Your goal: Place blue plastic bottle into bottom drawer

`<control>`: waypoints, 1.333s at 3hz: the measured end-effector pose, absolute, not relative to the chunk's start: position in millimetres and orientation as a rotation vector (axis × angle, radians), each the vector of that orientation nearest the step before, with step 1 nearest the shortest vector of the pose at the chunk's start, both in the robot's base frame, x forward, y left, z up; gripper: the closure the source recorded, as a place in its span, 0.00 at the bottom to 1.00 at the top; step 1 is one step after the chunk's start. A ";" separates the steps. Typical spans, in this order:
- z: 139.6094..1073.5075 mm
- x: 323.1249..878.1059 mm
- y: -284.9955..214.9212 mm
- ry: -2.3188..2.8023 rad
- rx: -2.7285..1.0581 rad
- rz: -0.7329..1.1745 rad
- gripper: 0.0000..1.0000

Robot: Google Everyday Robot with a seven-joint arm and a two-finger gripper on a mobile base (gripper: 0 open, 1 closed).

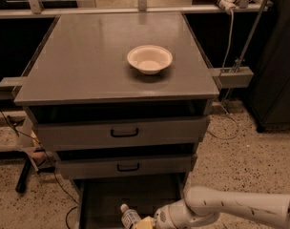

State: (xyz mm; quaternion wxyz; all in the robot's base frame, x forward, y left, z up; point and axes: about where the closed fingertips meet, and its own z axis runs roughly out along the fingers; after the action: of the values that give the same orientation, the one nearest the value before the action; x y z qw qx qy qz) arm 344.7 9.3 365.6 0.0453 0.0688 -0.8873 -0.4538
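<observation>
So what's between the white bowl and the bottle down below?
In the camera view, two upper drawers with black handles lie between the white bowl and the blue plastic bottle in the bottom drawer. The gripper sits beside the bottle.

the cabinet [88, 66] is grey with black handles [124, 133]. the bowl [150, 58] is cream white. the bottle [129, 217] has a white cap and pale blue label. the tan gripper [144, 223] is beside it, over the dark grey bottom drawer [145, 192]. white arm [231, 206]. speckled floor [250, 161].
</observation>
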 end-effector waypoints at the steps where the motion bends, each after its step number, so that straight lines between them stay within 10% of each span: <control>1: 362.0 366.6 12.6 -2.736 0.126 -1.482 1.00; 4: 355.7 411.7 32.7 -2.856 0.127 -1.569 1.00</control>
State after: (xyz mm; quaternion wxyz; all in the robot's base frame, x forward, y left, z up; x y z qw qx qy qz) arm 411.7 32.7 355.7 -0.0598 0.0389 -0.8742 -0.4802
